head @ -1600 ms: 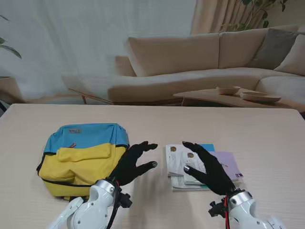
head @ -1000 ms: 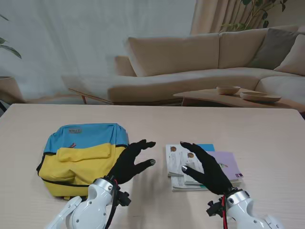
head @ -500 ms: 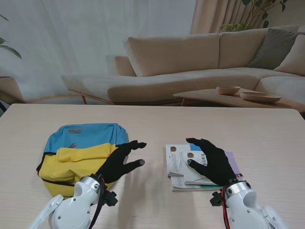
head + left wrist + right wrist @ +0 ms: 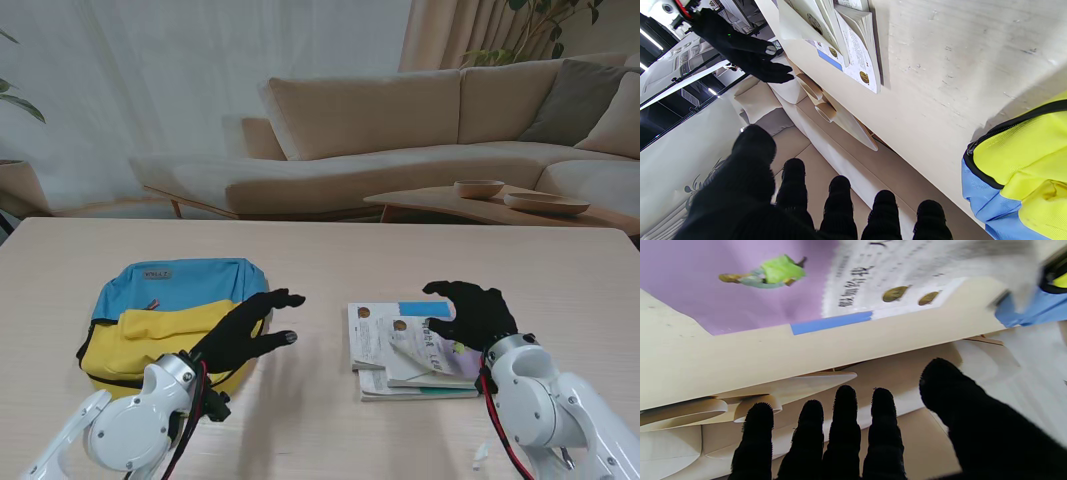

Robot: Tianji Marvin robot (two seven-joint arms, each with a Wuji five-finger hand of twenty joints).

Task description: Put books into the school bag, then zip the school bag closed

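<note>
- Centrally, at lower left of the stand view, the school bag (image 4: pixel 170 325) lies flat on the counter (image 4: pixel 330 250), blue at its far end and yellow nearer to me, with a dark zipper line along its side.
- At lower right of centre in the same view the books (image 4: pixel 400 352) sit in a loose stack, well apart from the bag: a white cover on top, a purple one under it toward the right, and a blue strip showing at the far edge.
- From the left wrist view, the stack's page edges fan slightly and the yellow-and-blue corner of the bag sits at the frame's lower right.
- Left hand (image 4: pixel 243 332), in a black glove, hangs over the bag's right edge with its fingers (image 4: pixel 840 200) spread apart and holding nothing.
- Right hand (image 4: pixel 475 313), also gloved, hovers over the far right part of the stack, fingers (image 4: pixel 845 420) extended and apart; no book is grasped. Whether it touches the cover I cannot tell.
- Beyond the counter, across the upper half of the stand view, stands a beige sofa (image 4: pixel 400 130), and a low table (image 4: pixel 480 205) carrying shallow bowls (image 4: pixel 480 187).
</note>
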